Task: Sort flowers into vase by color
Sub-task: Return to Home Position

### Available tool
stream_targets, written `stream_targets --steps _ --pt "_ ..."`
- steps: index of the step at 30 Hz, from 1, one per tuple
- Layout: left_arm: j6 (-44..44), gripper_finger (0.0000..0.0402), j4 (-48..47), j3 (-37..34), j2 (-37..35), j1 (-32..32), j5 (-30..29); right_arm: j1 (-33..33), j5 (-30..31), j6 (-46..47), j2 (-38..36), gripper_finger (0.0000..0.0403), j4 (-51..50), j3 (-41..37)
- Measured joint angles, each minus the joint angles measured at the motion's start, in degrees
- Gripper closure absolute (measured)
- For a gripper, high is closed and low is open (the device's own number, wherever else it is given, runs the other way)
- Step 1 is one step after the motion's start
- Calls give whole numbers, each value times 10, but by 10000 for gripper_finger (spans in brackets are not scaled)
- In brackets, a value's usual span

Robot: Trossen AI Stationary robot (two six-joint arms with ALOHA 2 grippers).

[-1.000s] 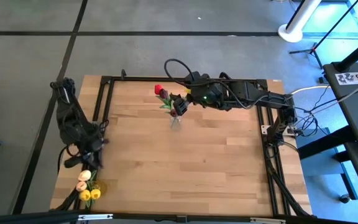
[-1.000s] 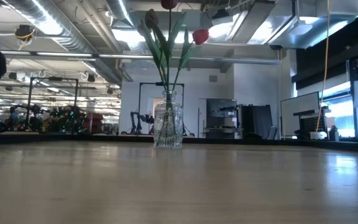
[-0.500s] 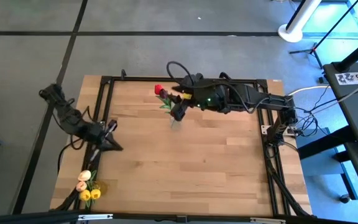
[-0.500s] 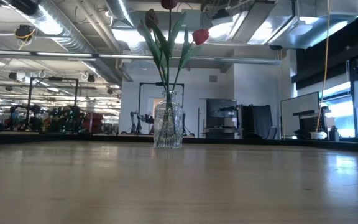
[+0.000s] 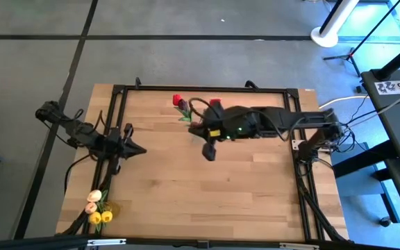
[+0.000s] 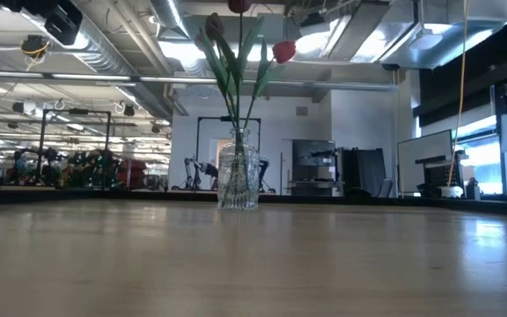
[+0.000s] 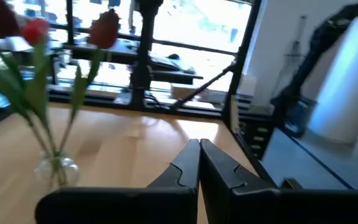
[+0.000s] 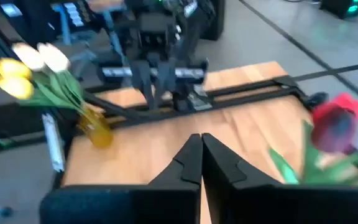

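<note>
- The left pincer (image 7: 199,149) has its two dark fingers pressed together with nothing between them.
- It hangs over the left side of the bench (image 5: 255,187), just inside the black frame (image 5: 114,114), and points across the wood toward the right arm.
- The right pincer (image 8: 201,142) is likewise closed and empty, fingertip against fingertip. It sits above the middle of the bench and faces the left arm.
- The two pincers point at each other, well apart, with bare wood between them.
- The clear vase (image 6: 238,176) stands upright on the bench, close to the right pincer on its far side. It is well ahead of the left pincer.
- The red flowers (image 6: 282,51) stand in the clear vase on green stems that fan out above its neck. Two heads are bright red and the other is a darker maroon.
- The yellow vase (image 8: 97,130) stands far ahead of the right pincer, at the bench's near left corner. It is apart from the left pincer, on that pincer's near side.
- The yellow and cream flowers (image 8: 8,67) sit in the yellow vase, and their heads lean out past its mouth toward the bench's edge.
</note>
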Motion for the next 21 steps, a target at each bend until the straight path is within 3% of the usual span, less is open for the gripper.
stream_targets --steps 6,14,18,21 --pt "2 392 -7 0 0 0 -25 21 35 -29 -107 395 48 -145" --pt "-31 384 -1 0 0 0 -29 -2 -24 -90 -314 397 204 -450" --pt "-29 383 -23 0 -4 10 -119 -35 -53 -115 -425 400 205 -565" --pt "-58 383 -73 -2 -6 19 -66 -54 -56 -125 -503 398 220 -620"
